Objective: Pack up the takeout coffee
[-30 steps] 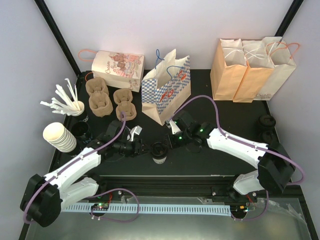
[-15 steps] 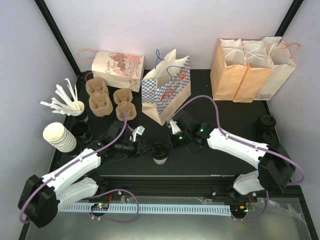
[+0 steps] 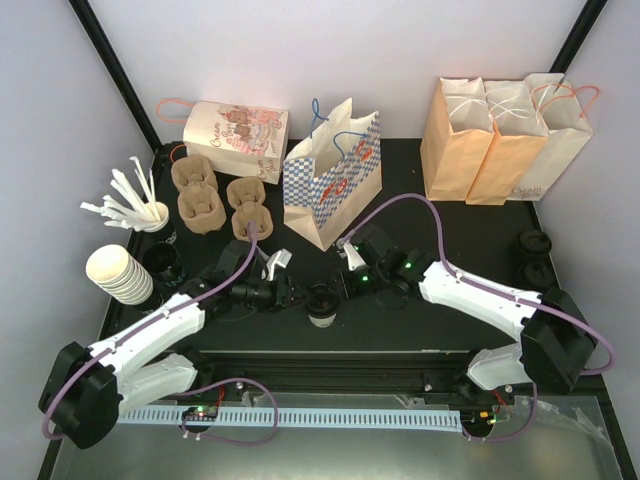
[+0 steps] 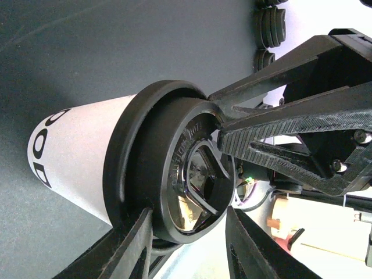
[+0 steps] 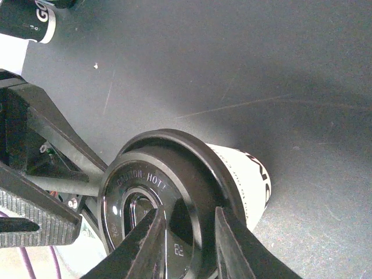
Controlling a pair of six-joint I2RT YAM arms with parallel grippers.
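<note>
One takeout coffee cup point(image 3: 320, 305), white with black print and a black lid, stands on the black table between my two arms. In the left wrist view the cup point(image 4: 75, 157) fills the frame. My left gripper point(image 4: 189, 214) is open, its fingers either side of the lid's edge, one touching the rim. From above, the left gripper point(image 3: 297, 293) sits just left of the cup. My right gripper point(image 5: 189, 212) is shut on the lid's rim point(image 5: 197, 168), one finger on top and one outside. It point(image 3: 340, 284) comes in from the cup's right.
A blue checkered bag point(image 3: 335, 175) stands open behind the cup, three tan bags point(image 3: 500, 130) at the back right and a printed bag point(image 3: 235, 135) at the back left. Brown pulp carriers point(image 3: 215, 195), stacked plain cups point(image 3: 118, 272) and stacks of black lids stand around.
My left gripper has moved right and closed in on the cup's lid. The right gripper has shifted slightly and stays at the lid. The cup has barely moved.
</note>
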